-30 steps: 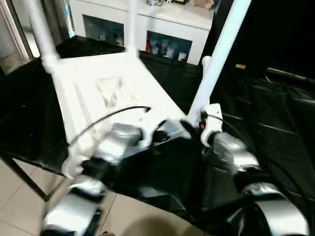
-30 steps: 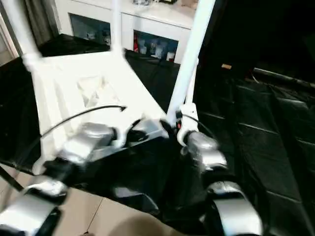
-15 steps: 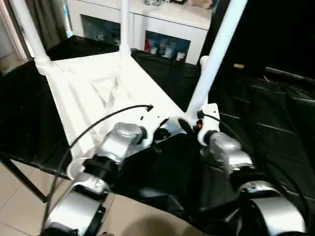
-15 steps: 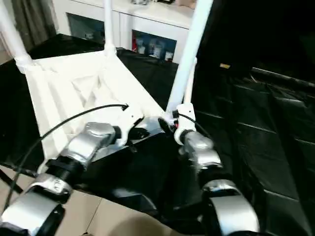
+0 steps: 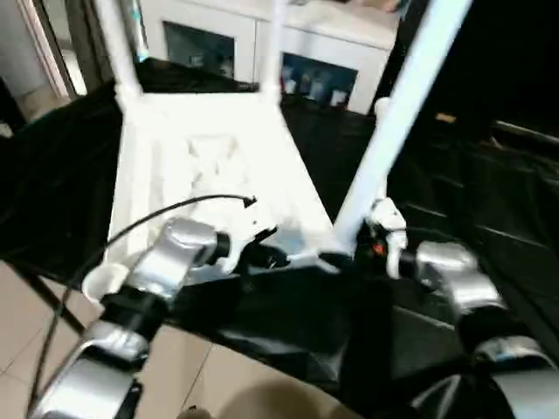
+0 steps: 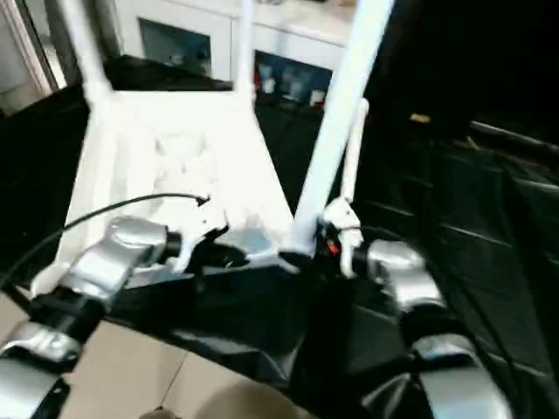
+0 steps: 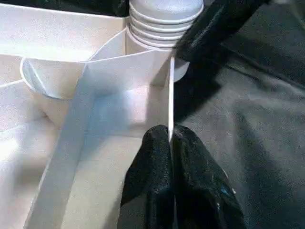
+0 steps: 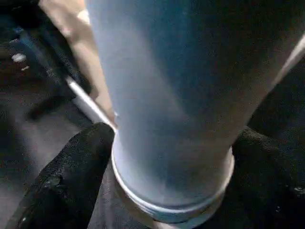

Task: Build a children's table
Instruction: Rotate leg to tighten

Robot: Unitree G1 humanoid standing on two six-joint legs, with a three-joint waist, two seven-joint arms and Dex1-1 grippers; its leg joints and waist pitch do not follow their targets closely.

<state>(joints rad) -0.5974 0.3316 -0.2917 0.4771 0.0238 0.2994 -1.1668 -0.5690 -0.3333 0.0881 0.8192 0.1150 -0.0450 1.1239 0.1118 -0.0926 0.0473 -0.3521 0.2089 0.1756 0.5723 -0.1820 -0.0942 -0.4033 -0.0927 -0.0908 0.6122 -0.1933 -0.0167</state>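
White plastic lies under my arms: the tabletop [image 5: 210,166] rests upside down, ribbed underside up, on a table draped in black sheeting [image 5: 489,201]. Its near edge runs close to the front edge of that sheeting, with tiled floor [image 5: 26,305] just beyond.

My left gripper [image 7: 170,143] has its two black fingers pressed together on the thin upright wall at the tabletop's near edge — the rim passes right between the pads. My right gripper [image 8: 167,191] is clamped around the flared base of a leg [image 5: 402,113], one black finger on each side of the tube, at the near right corner socket [image 7: 164,24]. That leg stands tilted, leaning away to the right.

Two more legs — one [image 5: 113,44] at the far left corner, one [image 5: 275,44] at the far right — stand in their sockets. A white glass-door cabinet [image 5: 262,52] stands behind the table. To my right the black sheeting stretches wide and open.
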